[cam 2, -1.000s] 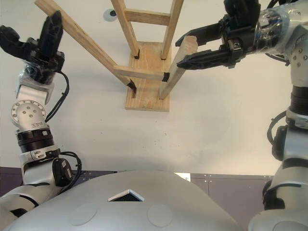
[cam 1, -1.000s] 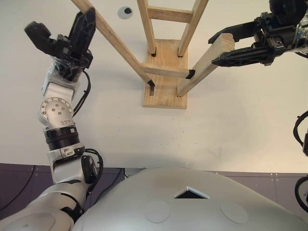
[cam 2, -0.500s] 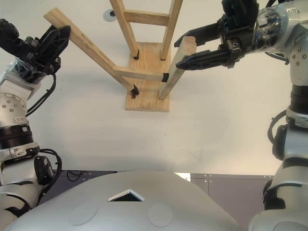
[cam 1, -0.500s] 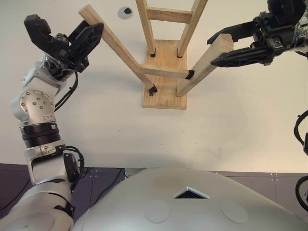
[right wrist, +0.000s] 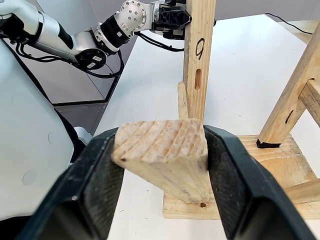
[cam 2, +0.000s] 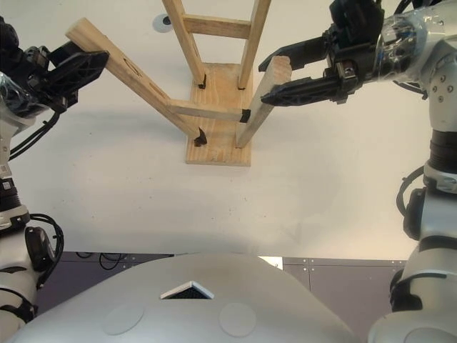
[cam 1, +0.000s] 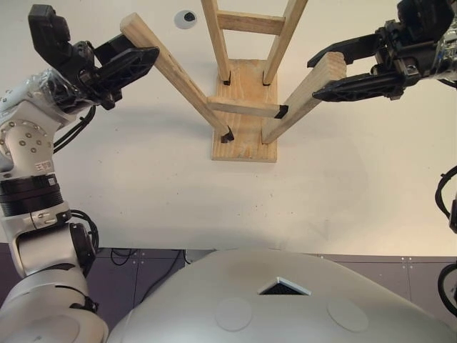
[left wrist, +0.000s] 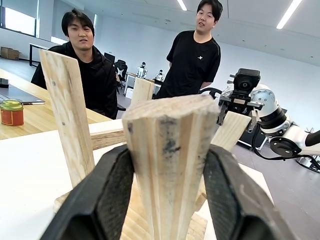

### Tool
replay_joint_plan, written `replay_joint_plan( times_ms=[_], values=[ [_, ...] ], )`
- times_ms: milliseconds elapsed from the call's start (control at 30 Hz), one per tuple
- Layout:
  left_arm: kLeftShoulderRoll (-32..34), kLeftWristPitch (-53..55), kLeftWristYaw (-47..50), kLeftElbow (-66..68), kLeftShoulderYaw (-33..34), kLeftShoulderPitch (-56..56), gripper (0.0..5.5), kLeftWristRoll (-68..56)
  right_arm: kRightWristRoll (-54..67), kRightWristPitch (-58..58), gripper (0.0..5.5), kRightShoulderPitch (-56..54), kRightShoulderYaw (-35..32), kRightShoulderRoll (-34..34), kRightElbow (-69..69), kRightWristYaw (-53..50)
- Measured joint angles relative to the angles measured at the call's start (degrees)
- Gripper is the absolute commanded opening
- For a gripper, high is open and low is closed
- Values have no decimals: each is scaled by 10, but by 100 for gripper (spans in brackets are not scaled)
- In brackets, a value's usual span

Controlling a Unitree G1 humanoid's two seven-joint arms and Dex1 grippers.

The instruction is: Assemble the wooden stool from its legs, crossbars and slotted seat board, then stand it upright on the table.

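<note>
Seat board (cam 1: 243, 146) lies flat mid-table (cam 1: 143, 186), stool upside down. The two near legs rise from it and splay outward: left leg (cam 1: 182, 82) leans left, right leg (cam 1: 300, 103) leans right, with a crossbar (cam 1: 243, 106) between them. Left gripper (cam 1: 139, 53) is clamped on the left leg's top end, right gripper (cam 1: 318, 75) on the right leg's.

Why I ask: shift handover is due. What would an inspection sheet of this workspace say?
Surface: white table with a few faint specks.
Job's things: seat board lies flat. Far legs stand in it, joined by the far crossbar. Near left leg and near right leg, joined by the near crossbar, lean outward. Stool not yet upright.
Clutter: small white round disc with a black spot at the far side.
Pincers: left pincer shut on the near left leg's top; right pincer shut on the near right leg's top.
Cables: black leads along the left arm.
Surroundings: tin on a wooden desk.
</note>
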Motion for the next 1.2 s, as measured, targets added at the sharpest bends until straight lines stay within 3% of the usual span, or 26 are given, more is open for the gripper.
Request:
replay_joint_plan(
  times_ms=[233, 467, 900, 1200],
  values=[
    [18, 7, -3, 2, 24, -6, 199, 5, 0, -5, 234, 3, 0, 0, 0, -1],
    [-14, 8, 3, 13, 27, -21, 199, -14, 3, -7, 234, 5, 0, 0, 0, -1],
    [-6, -55, -49, 57, -22, -24, 199, 49, 0, -12, 234, 6, 3, 0, 2, -3],
    [72, -37, -119, 57, -89, -96, 199, 96, 0, -14, 233, 11, 2, 1, -7, -9]
  ],
)
